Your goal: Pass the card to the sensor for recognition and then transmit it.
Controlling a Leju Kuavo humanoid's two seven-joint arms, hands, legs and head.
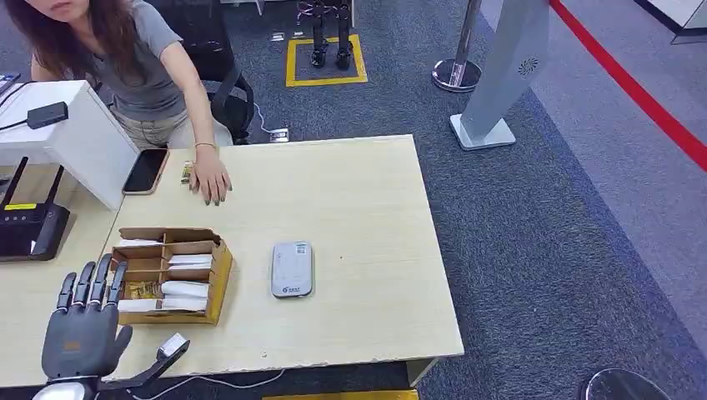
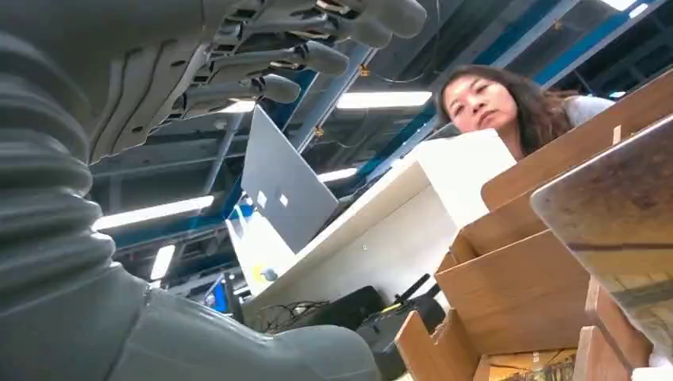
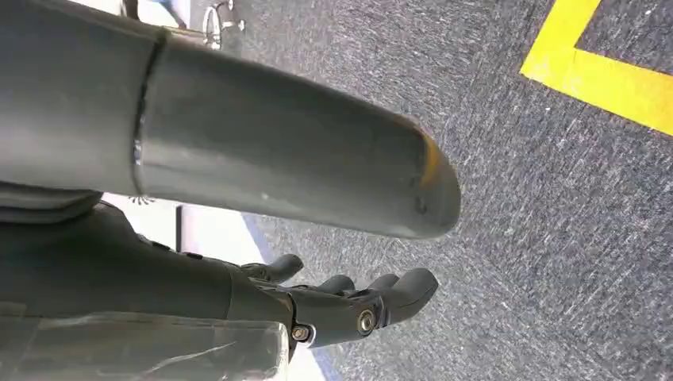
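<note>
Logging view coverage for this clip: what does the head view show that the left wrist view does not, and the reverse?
Head view alone: the grey sensor lying flat on the wooden table, a phone, the person's hand resting on the table, and the carpeted floor.

Left wrist view alone: the ceiling lights and an open laptop.

Both: the left hand, fingers spread and holding nothing; the cardboard compartment box beside it; the seated person; the white stand; the black router.
</note>
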